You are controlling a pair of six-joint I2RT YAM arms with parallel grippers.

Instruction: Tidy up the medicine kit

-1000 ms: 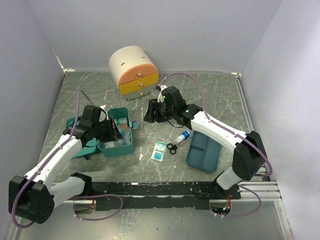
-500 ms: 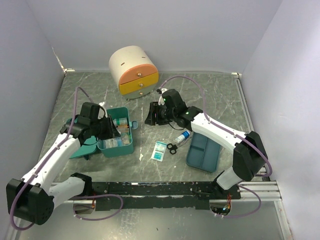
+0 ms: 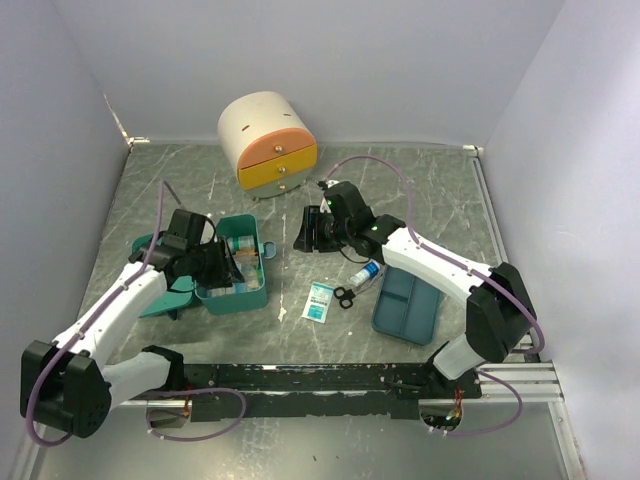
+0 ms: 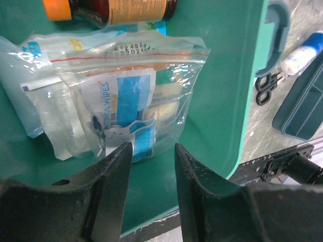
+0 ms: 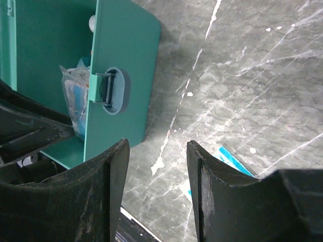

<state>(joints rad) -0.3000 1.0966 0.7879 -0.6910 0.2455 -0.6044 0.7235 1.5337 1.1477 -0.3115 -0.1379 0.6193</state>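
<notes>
Kit: the medicine kit (image 3: pixel 262 287) sits open on the left of the bench (image 3: pixel 430 190). Its lid (image 3: pixel 163 297) is thrown back to the left, so the box can be reached from above.
Inside: a zip bag of wipes (image 4: pixel 126 96) lies flat on the kit floor, with an orange-capped bottle (image 4: pixel 118 7) at its top edge. Both lie low, which should let the lid close.
Left hand: the left hand (image 4: pixel 151 151) is right over the box with its fingers apart and nothing between them. The tips are just above the bag, placed to pinch or press it, I'd judge.
Right hand: the right hand (image 5: pixel 157 151) is empty, fingers spread, hanging over bare bench just beside the kit's latch (image 5: pixel 112 91).
Loose pieces: a wipe packet (image 3: pixel 320 300), scissors (image 3: pixel 344 296) and a blue-capped tube (image 3: pixel 367 272) lie between the kit and the blue tray (image 3: pixel 408 305). They look likely to go in next.
Far end: the cream cabinet (image 3: pixel 267 140) stands well apart, with neither hand near it.
Progress: the kit is partly packed.
</notes>
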